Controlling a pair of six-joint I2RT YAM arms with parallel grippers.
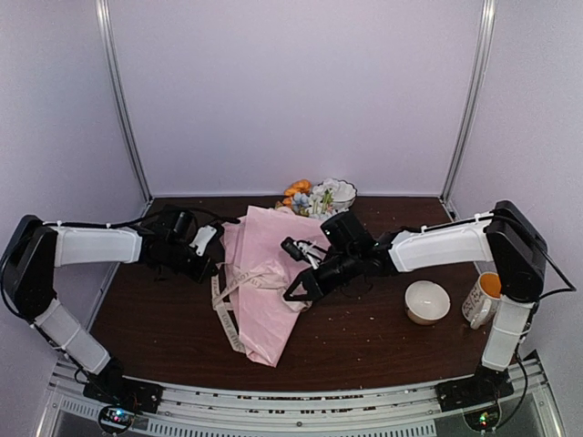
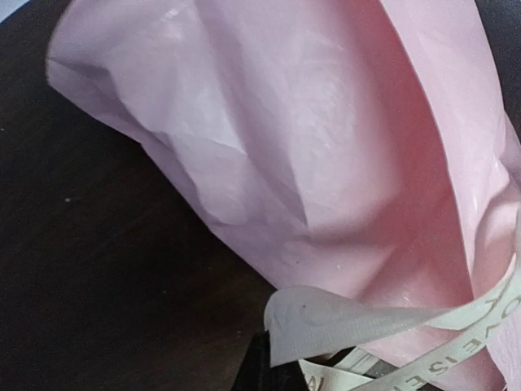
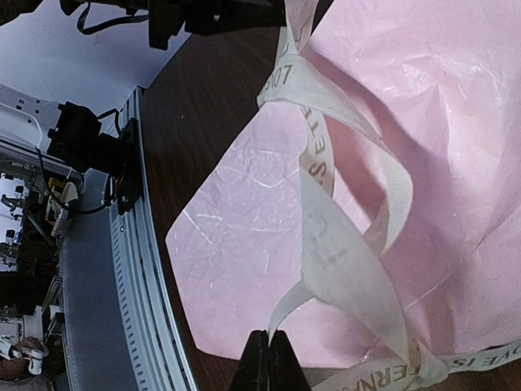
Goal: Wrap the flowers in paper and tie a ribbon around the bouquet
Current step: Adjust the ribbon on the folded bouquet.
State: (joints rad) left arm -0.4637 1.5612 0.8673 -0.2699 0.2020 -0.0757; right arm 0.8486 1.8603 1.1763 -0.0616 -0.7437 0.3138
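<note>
Left gripper (image 1: 211,264): jaws closed on the ribbon (image 1: 224,293). Right gripper (image 1: 296,291): jaws closed, pinching a ribbon strand. The paper (image 1: 269,314) wraps the flowers (image 1: 314,196) at mid-desk (image 1: 364,337), blooms toward the far edge.

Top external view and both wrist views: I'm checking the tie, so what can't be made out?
Flower stems: all views, wrapped inside the thin light-pink paper sheet.
Narrow cream lettered ribbon, whether knotted: right wrist view, hidden by its overlapping, twisted strands.
Left gripper, its hold: left wrist view, the ribbon end covers its fingertips.
</note>
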